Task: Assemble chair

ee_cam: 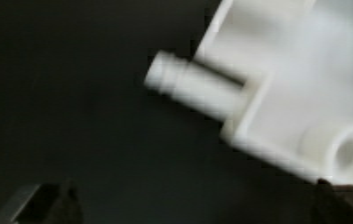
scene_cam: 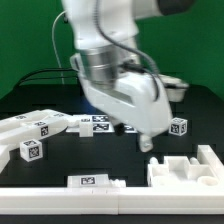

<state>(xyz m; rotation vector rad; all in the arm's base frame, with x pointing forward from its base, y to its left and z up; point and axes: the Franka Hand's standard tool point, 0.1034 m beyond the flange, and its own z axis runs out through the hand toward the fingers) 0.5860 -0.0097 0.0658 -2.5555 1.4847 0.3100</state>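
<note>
Behind the gripper lies the marker board [scene_cam: 96, 181]. Mid-table hangs the gripper [scene_cam: 148, 143], its fingers [ee_cam: 41, 205] spread wide and pinching nothing, with a blurred pegged piece [ee_cam: 279, 80] near them. Chair pieces [scene_cam: 32, 135] lie by the exterior view's left edge, and a tagged block [scene_cam: 178, 126] sits toward the right.

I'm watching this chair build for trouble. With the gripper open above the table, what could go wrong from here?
1. The gripper is open and empty; the pegged white piece lies off to one side of its fingers, so closing now would probably miss it or clip its peg.
2. The gripper hangs low near the small tagged block; a sideways sweep could knock it away.
</note>
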